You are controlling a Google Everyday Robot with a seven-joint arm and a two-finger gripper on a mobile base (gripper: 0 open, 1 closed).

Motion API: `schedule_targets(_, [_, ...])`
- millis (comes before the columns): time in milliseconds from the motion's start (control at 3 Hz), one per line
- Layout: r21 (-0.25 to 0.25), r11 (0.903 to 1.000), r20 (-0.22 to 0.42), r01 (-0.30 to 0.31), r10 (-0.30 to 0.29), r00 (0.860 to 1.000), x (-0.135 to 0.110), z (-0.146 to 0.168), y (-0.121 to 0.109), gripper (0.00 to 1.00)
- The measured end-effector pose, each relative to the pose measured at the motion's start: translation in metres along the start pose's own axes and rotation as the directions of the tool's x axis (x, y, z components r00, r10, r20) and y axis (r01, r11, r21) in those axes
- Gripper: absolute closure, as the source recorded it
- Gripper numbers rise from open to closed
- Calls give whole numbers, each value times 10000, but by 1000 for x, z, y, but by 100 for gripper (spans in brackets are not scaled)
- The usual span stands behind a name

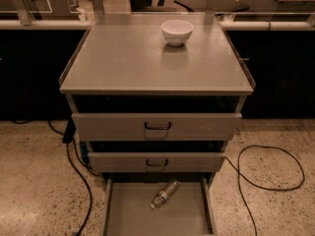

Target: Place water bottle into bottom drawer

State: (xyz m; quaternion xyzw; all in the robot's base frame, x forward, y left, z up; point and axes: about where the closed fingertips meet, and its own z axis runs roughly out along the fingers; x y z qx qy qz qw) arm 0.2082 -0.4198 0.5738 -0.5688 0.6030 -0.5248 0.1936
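One black cable [78, 181] runs down the speckled floor [34, 181] at the far left, close beside the grey metal cabinet. The cabinet's flat top serves as a counter [128, 63], and below it are three drawers. The top drawer [113, 127] and the middle drawer [118, 162] each have a dark handle and stand slightly forward. The bottom drawer [128, 215] is pulled well out, so its flat floor and low side walls show.

The water bottle [165, 193] lies on its side on that floor. It sits diagonally, with its paler end towards the front left, just in front of the middle drawer's face and apart from both side walls. Nothing touches it.

Further right and up, a white bowl [177, 31] stands upright near the back edge of the counter. At the far right a second black cable [275, 186] loops across the floor.

The end effector is nowhere in the view, so I cannot tell whether it is released or clenched. It is plainly not holding the bottle.

Since the bottle rests free inside the lowest drawer, I judge the placing step finished. The next move probably calls only for keeping the arm clear of the open drawer. The task does not ask for the drawer to be closed.
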Motion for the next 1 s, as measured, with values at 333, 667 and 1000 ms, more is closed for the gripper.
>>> schedule_targets(333, [351,9993,-2568,122,-28,9665,108,-38,-25,0])
schedule_targets(667, [449,9989,-3079,140,5,9514,123,-42,-28,0])
schedule_targets(1000, [449,9989,-3079,140,5,9514,123,-42,-28,0])
